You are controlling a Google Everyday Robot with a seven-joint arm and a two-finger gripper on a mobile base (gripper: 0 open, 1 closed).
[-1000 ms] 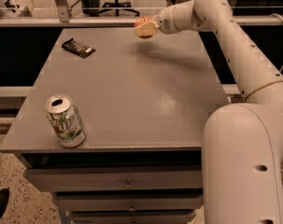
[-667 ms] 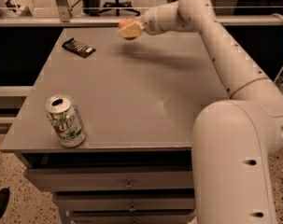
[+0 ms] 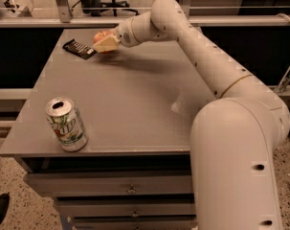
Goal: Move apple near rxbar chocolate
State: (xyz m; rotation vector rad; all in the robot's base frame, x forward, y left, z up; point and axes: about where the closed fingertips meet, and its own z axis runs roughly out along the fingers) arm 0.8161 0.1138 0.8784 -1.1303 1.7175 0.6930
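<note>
The apple (image 3: 101, 35) is small and red-orange, held in my gripper (image 3: 104, 42) at the far left of the grey table (image 3: 135, 95). My gripper is shut on the apple and hangs just above the table surface. The rxbar chocolate (image 3: 79, 48), a thin dark bar, lies flat on the table's far left part, right beside the apple on its left. My arm reaches in from the right across the table's back.
A silver-and-green soda can (image 3: 66, 124) stands upright near the table's front left corner. The table has drawers (image 3: 130, 188) below its front edge. A railing (image 3: 63, 20) runs behind the table.
My gripper has carried the apple leftward and lower across the back of the table, from mid-back to right beside the rxbar chocolate.
</note>
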